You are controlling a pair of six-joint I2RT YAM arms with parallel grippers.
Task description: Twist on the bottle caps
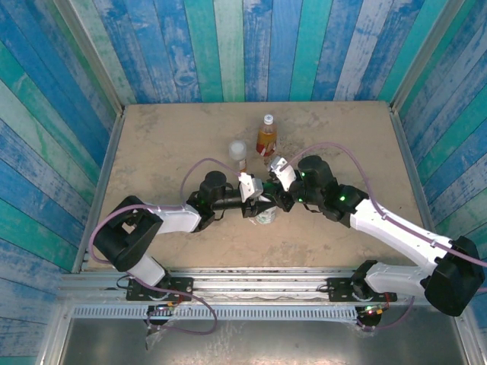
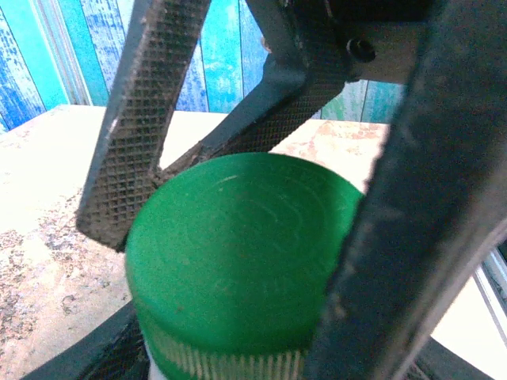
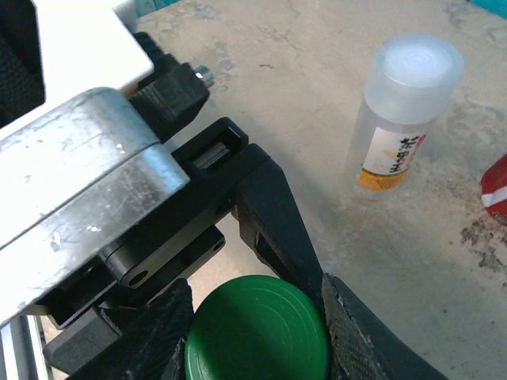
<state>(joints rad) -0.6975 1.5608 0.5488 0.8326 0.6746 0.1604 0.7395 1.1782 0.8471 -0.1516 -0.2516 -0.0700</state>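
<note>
A green cap [image 3: 257,328] sits on top of the white bottle [image 1: 265,217] at mid-table. My right gripper [image 3: 257,336] is shut on this cap, one textured pad [image 3: 162,336] pressed to each side. My left gripper [image 1: 255,204] comes in from the left and is shut on the bottle's body just under the cap [image 2: 245,261]. The short clear bottle [image 3: 396,134] with the orange label stands upright behind, a wide translucent cap [image 3: 418,67] on it. The amber bottle [image 1: 265,138] with the red label stands upright further back, a small white cap [image 1: 268,119] on top.
Blue and teal plank walls [image 1: 251,46] close in the sandy tabletop [image 1: 167,144] on three sides. Both upright bottles stand just behind the two grippers. A metal rail [image 1: 251,281] with the arm bases runs along the near edge.
</note>
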